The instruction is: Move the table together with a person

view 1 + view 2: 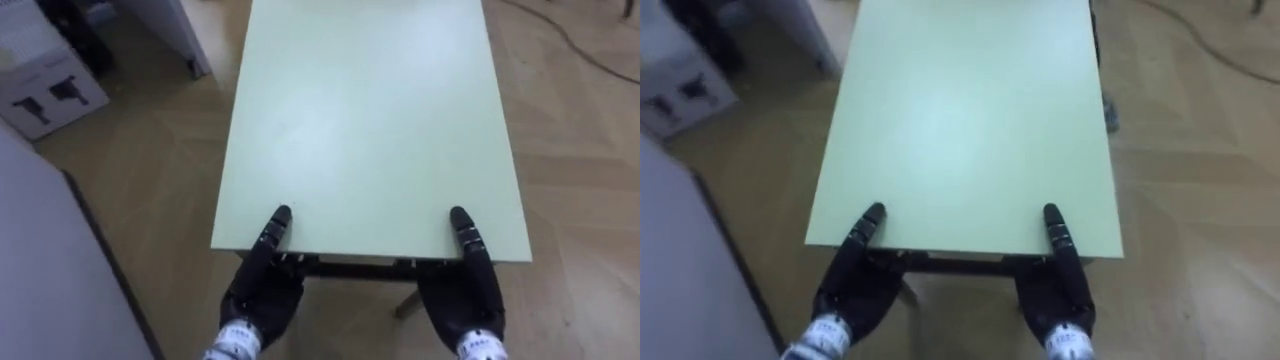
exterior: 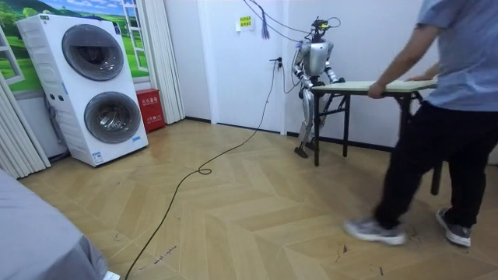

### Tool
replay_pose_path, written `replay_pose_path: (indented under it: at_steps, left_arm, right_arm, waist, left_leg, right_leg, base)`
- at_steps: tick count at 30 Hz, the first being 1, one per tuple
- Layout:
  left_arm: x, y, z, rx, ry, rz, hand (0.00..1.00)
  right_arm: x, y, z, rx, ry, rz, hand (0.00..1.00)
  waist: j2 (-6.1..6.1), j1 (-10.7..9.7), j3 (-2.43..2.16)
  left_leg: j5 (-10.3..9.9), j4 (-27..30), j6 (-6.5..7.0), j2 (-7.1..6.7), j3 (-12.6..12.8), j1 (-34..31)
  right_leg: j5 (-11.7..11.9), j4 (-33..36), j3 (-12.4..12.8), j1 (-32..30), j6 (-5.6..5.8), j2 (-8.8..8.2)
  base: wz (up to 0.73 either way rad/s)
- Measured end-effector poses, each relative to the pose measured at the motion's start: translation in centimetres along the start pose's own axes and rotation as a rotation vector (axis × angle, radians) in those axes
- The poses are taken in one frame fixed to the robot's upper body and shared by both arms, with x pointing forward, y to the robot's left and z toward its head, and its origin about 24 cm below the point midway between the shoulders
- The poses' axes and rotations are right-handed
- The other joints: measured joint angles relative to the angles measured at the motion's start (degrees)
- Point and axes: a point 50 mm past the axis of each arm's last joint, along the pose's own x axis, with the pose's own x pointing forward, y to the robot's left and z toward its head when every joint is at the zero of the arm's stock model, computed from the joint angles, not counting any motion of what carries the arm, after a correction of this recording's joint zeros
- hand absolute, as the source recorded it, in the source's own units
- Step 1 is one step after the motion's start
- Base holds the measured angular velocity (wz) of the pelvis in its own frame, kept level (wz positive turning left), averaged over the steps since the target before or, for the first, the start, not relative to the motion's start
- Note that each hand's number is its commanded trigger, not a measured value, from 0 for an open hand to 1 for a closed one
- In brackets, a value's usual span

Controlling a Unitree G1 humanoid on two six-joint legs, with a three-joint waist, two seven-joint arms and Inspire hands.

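A pale green table (image 1: 360,120) with dark legs stretches away from me over the wooden floor. My left hand (image 1: 262,290) grips its near edge at the left, thumb on top and the rest underneath. My right hand (image 1: 465,295) clasps the same edge at the right in the same way. In the room view I stand by the white wall at one end of the table (image 2: 366,85). A person (image 2: 451,101) in a blue shirt and dark trousers holds the other end with a hand (image 2: 376,91), legs apart in a stride.
A white carton (image 1: 45,90) and a white panel (image 1: 180,30) stand on the floor to my left. A grey surface (image 1: 50,280) is close at my lower left. A cable (image 1: 580,45) lies at the far right. Stacked washing machines (image 2: 93,85) stand at the room view's left.
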Motion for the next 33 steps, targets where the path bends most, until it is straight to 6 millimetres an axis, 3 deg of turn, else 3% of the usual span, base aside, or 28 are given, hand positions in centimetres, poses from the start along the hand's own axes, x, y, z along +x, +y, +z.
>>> replay_pose_path:
  at_steps: [1,4,7,12,15,17,18,19,21,25,30,33]
  left_arm:
    - [0.0,-0.1,0.1,0.005,-0.003,-0.005,1.00]
    - [0.0,-0.1,0.5,0.015,-0.019,-0.006,1.00]
    - [-0.1,-0.1,0.9,0.026,-0.043,-0.004,1.00]
    - [-0.1,-0.1,0.8,0.020,-0.047,0.001,1.00]
    - [-0.2,0.0,0.9,0.020,-0.046,0.012,1.00]
    - [-0.2,0.0,0.9,0.022,-0.047,0.009,1.00]
    - [-0.2,-0.1,1.0,0.026,-0.048,0.006,1.00]
    - [-0.2,-0.2,1.1,0.029,-0.049,0.002,1.00]
    - [0.0,-0.4,1.2,0.033,-0.053,-0.007,1.00]
    - [0.0,-0.5,1.3,0.032,-0.060,-0.010,1.00]
    - [0.0,-0.3,1.3,0.029,-0.061,0.005,1.00]
    - [-0.1,-0.2,1.0,0.014,-0.050,0.019,1.00]
  right_arm:
    - [0.1,0.1,0.0,0.000,0.000,0.002,1.00]
    - [0.1,0.3,-0.1,0.007,0.006,-0.007,1.00]
    - [0.1,0.5,-0.6,0.020,0.023,-0.018,1.00]
    - [0.1,0.5,-0.6,0.017,0.020,-0.021,1.00]
    - [0.1,0.5,-0.7,0.016,0.026,-0.026,1.00]
    - [0.0,0.4,-0.7,0.022,0.025,-0.028,1.00]
    - [0.0,0.4,-0.8,0.024,0.026,-0.028,1.00]
    - [0.0,0.5,-0.8,0.028,0.025,-0.024,1.00]
    - [0.1,0.5,-1.0,0.039,0.018,-0.022,1.00]
    - [0.1,0.6,-1.1,0.046,0.022,-0.022,1.00]
    - [0.1,0.5,-1.2,0.049,0.033,-0.038,1.00]
    - [0.1,0.5,-1.0,0.037,0.031,-0.041,1.00]
  waist:
    - [-0.07,0.51,0.01]
    - [-1.00,3.50,-0.24]
    - [-1.11,5.37,-0.29]
    - [-1.33,8.11,-0.19]
    - [-1.55,7.73,-0.21]
    - [-1.55,7.53,-0.21]
    - [-1.55,6.34,-0.22]
    - [-1.56,5.24,-0.22]
    - [-1.90,4.32,-0.32]
    - [-2.02,5.95,-0.37]
    - [-2.01,5.97,-0.34]
    - [-2.01,6.16,-0.34]
  left_leg:
    - [0.15,-0.67,-0.22,0.80,0.73,0.28]
    - [0.52,-3.28,-0.81,2.70,3.06,2.74]
    - [0.70,-4.81,-1.14,3.24,1.84,4.05]
    - [0.73,-5.68,-1.19,3.25,0.13,4.44]
    - [0.73,-5.65,-1.20,3.41,0.21,4.31]
    - [0.75,-5.55,-1.17,3.63,0.99,3.47]
    - [0.86,-5.63,-0.98,4.44,4.41,3.09]
    - [1.02,-5.71,-0.73,5.56,9.22,2.85]
    - [1.35,-5.50,-0.17,5.95,12.17,2.86]
    - [1.55,-5.08,-0.05,5.21,9.99,2.77]
    - [1.58,-4.68,-0.04,5.05,9.54,2.36]
    - [1.67,-4.63,0.15,4.64,9.37,2.17]
  right_leg:
    - [0.25,-0.74,-1.70,0.97,-0.32,-0.13]
    - [0.84,-3.50,-2.71,3.80,-0.67,1.12]
    - [1.48,-6.36,-3.07,6.23,-0.61,2.11]
    - [1.59,-8.56,-4.52,8.38,-0.44,2.35]
    - [1.62,-10.46,-6.19,10.84,-0.37,2.33]
    - [1.59,-10.62,-8.86,11.69,-0.32,1.85]
    - [1.54,-11.10,-11.36,12.81,-0.25,1.30]
    - [1.43,-11.49,-12.32,13.73,-0.09,1.08]
    - [0.87,-11.50,-12.45,14.47,0.67,0.87]
    - [0.32,-11.22,-12.94,15.25,1.14,1.06]
    - [0.30,-11.19,-16.30,16.44,1.17,0.59]
    - [0.23,-11.14,-16.14,16.50,1.27,0.31]
  base:
    - [0.63]
    - [0.19]
    - [0.16]
    - [0.28]
    - [0.72]
    - [0.81]
    - [1.14]
    - [1.23]
    - [0.96]
    - [0.34]
    - [0.28]
    - [0.20]
